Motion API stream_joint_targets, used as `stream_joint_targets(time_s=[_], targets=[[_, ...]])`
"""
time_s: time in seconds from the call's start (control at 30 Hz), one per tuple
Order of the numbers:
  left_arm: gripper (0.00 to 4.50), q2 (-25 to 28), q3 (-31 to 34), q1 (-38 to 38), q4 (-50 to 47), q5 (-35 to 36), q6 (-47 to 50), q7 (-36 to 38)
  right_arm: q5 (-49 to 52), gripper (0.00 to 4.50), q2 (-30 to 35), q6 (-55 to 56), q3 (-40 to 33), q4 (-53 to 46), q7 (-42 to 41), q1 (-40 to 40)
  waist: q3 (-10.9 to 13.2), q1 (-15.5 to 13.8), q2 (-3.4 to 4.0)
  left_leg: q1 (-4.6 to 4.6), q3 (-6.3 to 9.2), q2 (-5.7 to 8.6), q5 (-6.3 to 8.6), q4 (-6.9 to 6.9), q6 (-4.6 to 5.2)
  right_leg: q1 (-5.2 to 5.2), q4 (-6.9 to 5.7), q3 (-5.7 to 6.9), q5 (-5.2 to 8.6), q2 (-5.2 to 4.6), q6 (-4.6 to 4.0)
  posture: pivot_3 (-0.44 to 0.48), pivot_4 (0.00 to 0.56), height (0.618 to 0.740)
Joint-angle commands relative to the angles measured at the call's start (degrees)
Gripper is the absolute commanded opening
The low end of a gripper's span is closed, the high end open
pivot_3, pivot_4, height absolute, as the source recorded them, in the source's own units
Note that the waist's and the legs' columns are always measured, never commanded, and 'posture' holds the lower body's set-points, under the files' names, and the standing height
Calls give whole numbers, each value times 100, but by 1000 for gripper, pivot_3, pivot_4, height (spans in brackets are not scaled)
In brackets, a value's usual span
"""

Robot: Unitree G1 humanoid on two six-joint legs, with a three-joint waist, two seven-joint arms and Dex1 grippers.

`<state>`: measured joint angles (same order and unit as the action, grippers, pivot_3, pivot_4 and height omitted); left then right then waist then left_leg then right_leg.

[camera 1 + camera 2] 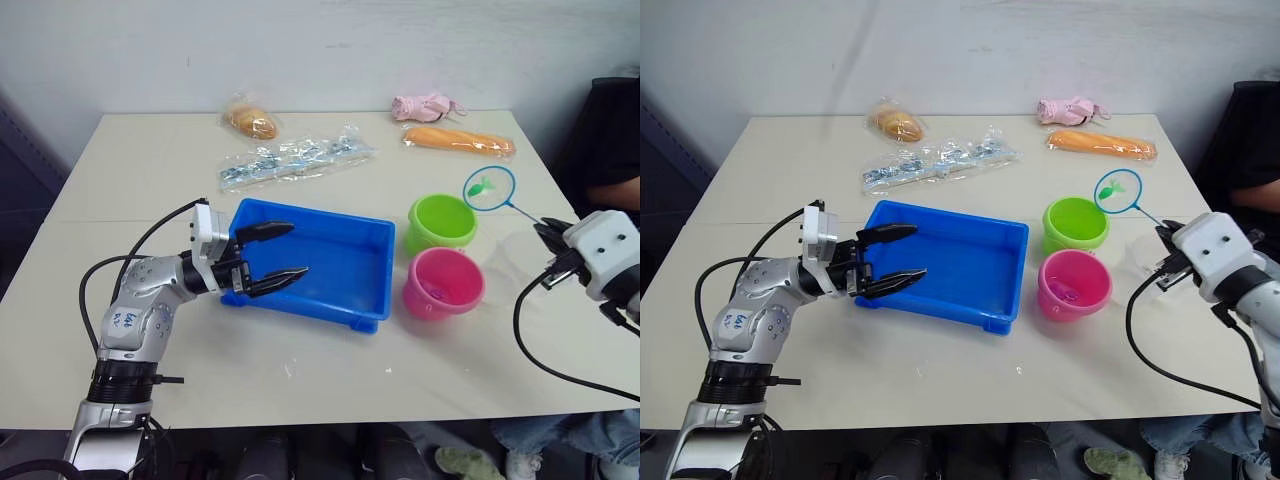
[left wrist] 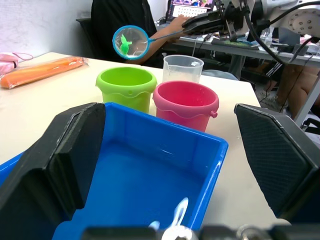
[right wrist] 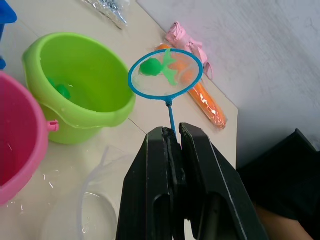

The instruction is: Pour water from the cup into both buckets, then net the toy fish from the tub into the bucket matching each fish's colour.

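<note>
Left of centre in the head view, the left gripper (image 1: 270, 256) hangs spread wide over the blue tub's (image 1: 340, 300) left end, grasping nothing. Right of the tub stand the green bucket (image 1: 441, 222) and pink bucket (image 1: 444, 283). At far right, the right gripper (image 1: 543, 233) pinches the net (image 1: 489, 189), a green fish (image 3: 158, 66) in its mesh, raised above the green bucket's right side.

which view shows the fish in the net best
The right wrist view: the net sits close ahead of the right end effector, and the green fish lies plainly on the mesh. The left wrist view shows it smaller, above the green bucket. In the eye views it is a tiny green speck.
</note>
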<state>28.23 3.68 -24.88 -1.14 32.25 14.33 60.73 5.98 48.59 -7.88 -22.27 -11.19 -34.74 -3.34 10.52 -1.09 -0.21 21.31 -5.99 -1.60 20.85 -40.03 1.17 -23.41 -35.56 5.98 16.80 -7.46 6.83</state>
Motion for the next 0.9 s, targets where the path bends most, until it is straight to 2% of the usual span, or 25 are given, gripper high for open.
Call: stream_joint_targets(time_s=[0.03,0.23,0.37,0.47,0.7,0.9], targets=[[4446,-9,40,6,-105,-7,-76,-16,-121,0,9,372,7,26,28,-42,0,-5,0,0,0,0,0,0,0,0,0,0,0,0,0,0,150,740],[4446,-33,46,23,-122,-22,-95,-48,-1121,0,410,1636,358,451,218,-34,0,-8,0,-1,0,0,-1,-1,1,0,-1,0,0,-1,0,0,150,740],[4446,-16,66,41,-133,-24,-100,-57,-2041,0,829,2950,590,920,624,-3,0,-1,0,-1,0,0,-1,0,0,0,0,-1,0,-1,0,0,150,740],[4446,16,96,23,-105,-24,-110,-58,-2425,0,1008,3497,635,1194,908,-23,0,0,0,-2,0,-3,-2,-1,-2,0,-1,0,0,0,0,0,150,740],[4446,58,99,-26,-32,-32,-133,-2,-3435,0,1253,4298,679,1672,1827,-45,0,5,0,-2,0,-5,-3,-1,-4,1,0,-1,0,0,0,0,150,740],[4446,28,57,-79,14,-34,-143,62,-4264,0,1342,4380,770,1535,2447,-63,0,18,1,-2,0,-6,-4,-1,-6,0,-1,-2,1,0,0,0,150,740]])
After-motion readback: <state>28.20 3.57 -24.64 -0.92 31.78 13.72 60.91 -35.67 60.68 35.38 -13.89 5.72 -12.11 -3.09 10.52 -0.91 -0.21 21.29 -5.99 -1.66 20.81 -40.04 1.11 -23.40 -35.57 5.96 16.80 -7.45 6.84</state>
